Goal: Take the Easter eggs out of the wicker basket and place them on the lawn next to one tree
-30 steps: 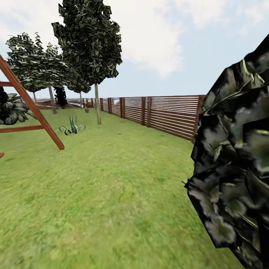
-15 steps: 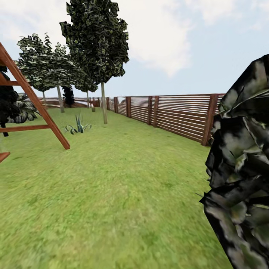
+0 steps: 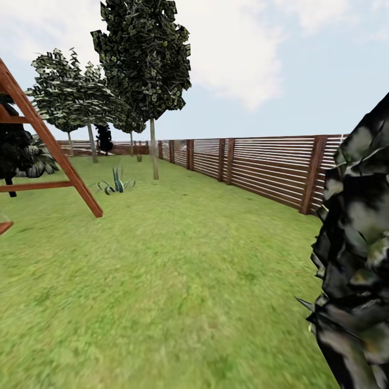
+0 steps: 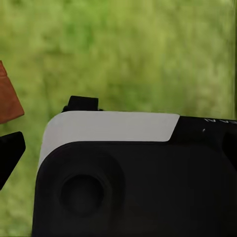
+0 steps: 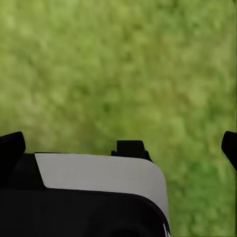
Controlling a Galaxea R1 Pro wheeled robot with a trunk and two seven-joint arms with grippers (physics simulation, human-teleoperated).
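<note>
Panning has carried the dark foliage (image 3: 356, 259) further off the edge, baring more fence (image 3: 259, 162). Beyond that foliage, lawn (image 3: 162, 281) reaches several trees (image 3: 146, 59). Eggs and basket lie out of frame. Right gripper (image 5: 118, 148) fingers spread; left gripper (image 4: 15, 153) the same.

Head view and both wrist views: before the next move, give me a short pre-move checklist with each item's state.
1. Lawn ahead free of obstacles: ok.
2. Dark foliage close on the robot's right: not ok.
3. Wooden frame at left, apart from the path: ok.
4. Candidate tree in sight by the fence: ok.
5. Basket and eggs located: cannot tell.
6. Grippers empty: ok.
</note>
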